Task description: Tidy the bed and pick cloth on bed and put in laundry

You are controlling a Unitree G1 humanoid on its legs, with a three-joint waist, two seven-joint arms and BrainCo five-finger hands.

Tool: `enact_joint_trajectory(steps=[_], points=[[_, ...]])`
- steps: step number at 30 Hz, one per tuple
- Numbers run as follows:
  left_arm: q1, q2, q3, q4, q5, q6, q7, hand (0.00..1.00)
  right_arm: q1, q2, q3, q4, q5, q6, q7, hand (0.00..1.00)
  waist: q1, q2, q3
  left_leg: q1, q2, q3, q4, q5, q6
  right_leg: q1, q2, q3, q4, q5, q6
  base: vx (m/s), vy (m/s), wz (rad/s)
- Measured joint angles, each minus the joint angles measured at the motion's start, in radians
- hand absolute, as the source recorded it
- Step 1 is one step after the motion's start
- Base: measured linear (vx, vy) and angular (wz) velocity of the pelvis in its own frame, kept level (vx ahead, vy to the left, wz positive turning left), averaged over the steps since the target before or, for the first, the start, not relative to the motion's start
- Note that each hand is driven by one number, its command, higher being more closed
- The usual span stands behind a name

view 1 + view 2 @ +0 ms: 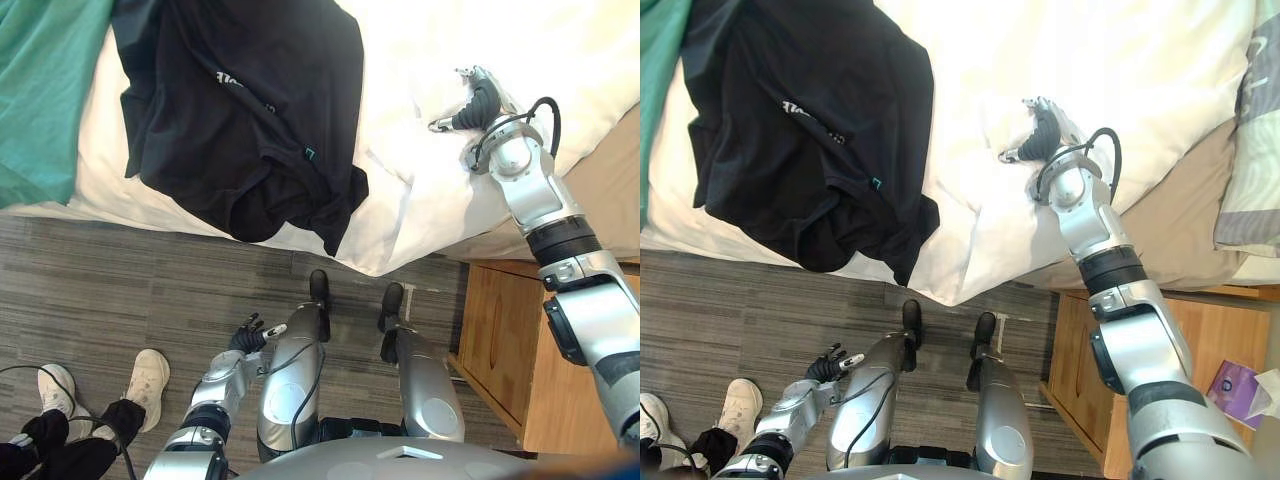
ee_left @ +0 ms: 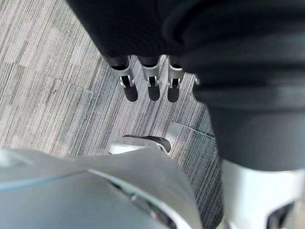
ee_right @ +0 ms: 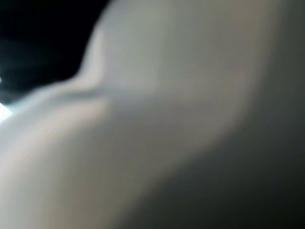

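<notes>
The black cloth (image 1: 240,100) lay crumpled on the left part of the bed (image 1: 600,190). Its near folds spilled over the bed's near edge, and one corner hung down toward the floor (image 1: 120,280). Its left side touched a green cloth (image 1: 45,90) that covered the far left corner. On its right side the cloth overlapped the white duvet (image 1: 420,40), whose near corner drooped past the mattress edge just beside the hanging black corner.

The right hand (image 1: 478,102) rested on the duvet, right of the cloth and apart from it. It was sunk into a raised fold, and it did not grip the fabric, though whether it was closing could not be told.

The left hand (image 1: 250,335) hung low over the floor, near the robot's side, open and holding nothing, its fingers (image 2: 131,90) straight.

A pillow (image 1: 1250,150) sat at the bed's far right edge. A wooden nightstand (image 1: 500,340) stood near right, close against the bed. A person's white shoes (image 1: 145,375) stood near left. Between them, bare floor ran along the bed's near edge.
</notes>
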Motion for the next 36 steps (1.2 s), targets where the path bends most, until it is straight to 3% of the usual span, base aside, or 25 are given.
enact_joint_trajectory(steps=[5, 10, 11, 15, 17, 21, 22, 26, 29, 32, 34, 36], points=[[0.009, -0.001, -0.002, -0.021, 0.01, 0.017, 0.0, 0.0, 0.154, 0.019, -0.046, -0.064, 0.079, -0.006, -0.028, 1.0, 0.002, -0.009, -0.004, 0.093, 0.005, 0.007, -0.051, 0.008, -0.009, 0.095, 0.012, 0.001, -0.059, 0.014, -0.001, 0.02, -0.034, -0.05], [0.066, 0.0, 0.002, -0.085, 0.048, 0.054, 0.005, 0.0, 0.529, 0.146, -0.168, -0.317, 0.189, -0.027, -0.104, 1.0, -0.033, -0.075, -0.072, 0.192, 0.009, 0.055, -0.118, 0.009, -0.018, 0.165, 0.017, 0.035, -0.114, 0.04, 0.004, 0.06, -0.006, -0.25], [0.077, -0.003, 0.002, -0.086, 0.049, 0.063, 0.006, 0.0, 0.583, 0.159, -0.18, -0.343, 0.197, -0.028, -0.109, 0.0, -0.045, -0.079, -0.094, 0.201, 0.009, 0.056, -0.127, 0.01, -0.019, 0.17, 0.016, 0.036, -0.115, 0.042, 0.007, 0.14, 0.016, -0.15], [0.17, -0.039, 0.002, -0.086, 0.091, 0.076, 0.006, 0.0, 0.895, 0.223, -0.277, -0.45, 0.223, -0.071, -0.111, 0.0, -0.097, -0.088, -0.23, 0.31, 0.0, 0.084, -0.212, 0.015, -0.026, 0.225, 0.017, 0.063, -0.121, 0.045, 0.014, 0.13, 0.031, -0.23], [0.204, -0.055, 0.0, -0.078, 0.117, 0.082, 0.005, 0.0, 1.005, 0.254, -0.318, -0.451, 0.295, -0.109, -0.11, 0.0, -0.126, -0.074, -0.28, 0.372, -0.005, 0.108, -0.259, 0.02, -0.032, 0.252, 0.018, 0.077, -0.122, 0.044, 0.016, 0.07, 0.039, -0.34], [0.25, -0.072, 0.001, -0.076, 0.116, 0.079, -0.004, 0.0, 1.136, 0.348, -0.395, -0.386, 0.422, -0.159, -0.089, 0.0, -0.155, -0.043, -0.333, 0.422, -0.016, 0.127, -0.307, 0.031, -0.035, 0.275, 0.015, 0.086, -0.132, 0.036, 0.027, 0.02, 0.02, -0.2], [0.259, -0.077, 0.001, -0.074, 0.119, 0.074, -0.014, 0.0, 1.158, 0.37, -0.408, -0.352, 0.429, -0.19, -0.089, 0.0, -0.162, -0.032, -0.341, 0.442, -0.023, 0.133, -0.323, 0.037, -0.035, 0.291, 0.012, 0.086, -0.139, 0.026, 0.031, -0.01, 0.0, -0.07], [0.275, -0.1, 0.041, -0.038, 0.129, 0.047, -0.066, 0.0, 1.187, 0.452, -0.469, -0.172, 0.5, -0.291, -0.088, 0.0, -0.156, -0.007, -0.376, 0.521, -0.032, 0.161, -0.392, 0.06, -0.042, 0.333, 0.006, 0.088, -0.143, -0.009, 0.03, -0.03, -0.018, -0.09], [0.282, -0.118, 0.108, -0.034, 0.128, 0.04, -0.084, 0.0, 1.223, 0.484, -0.538, -0.071, 0.579, -0.325, -0.077, 0.0, -0.152, 0.001, -0.383, 0.554, -0.03, 0.181, -0.434, 0.068, -0.052, 0.341, 0.012, 0.092, -0.137, -0.021, 0.026, -0.07, -0.033, -0.14], [0.296, -0.13, 0.173, -0.026, 0.13, 0.042, -0.122, 0.0, 1.277, 0.494, -0.679, 0.023, 0.696, -0.348, -0.084, 0.0, -0.152, 0.008, -0.397, 0.562, -0.023, 0.215, -0.435, 0.058, -0.061, 0.348, 0.018, 0.11, -0.137, -0.025, 0.03, -0.03, -0.024, -0.24], [0.3, -0.139, 0.229, -0.007, 0.138, 0.046, -0.154, 0.0, 1.308, 0.483, -0.846, 0.018, 0.784, -0.381, -0.1, 0.0, -0.156, 0.006, -0.403, 0.584, -0.021, 0.242, -0.435, 0.046, -0.064, 0.36, 0.019, 0.122, -0.137, -0.026, 0.031, 0.01, -0.008, -0.25], [0.301, -0.14, 0.247, -0.007, 0.149, 0.052, -0.166, 0.0, 1.31, 0.464, -0.925, -0.015, 0.802, -0.398, -0.114, 0.0, -0.158, 0.005, -0.405, 0.594, -0.021, 0.249, -0.435, 0.039, -0.065, 0.368, 0.019, 0.125, -0.137, -0.026, 0.032, 0.01, -0.002, -0.15]])
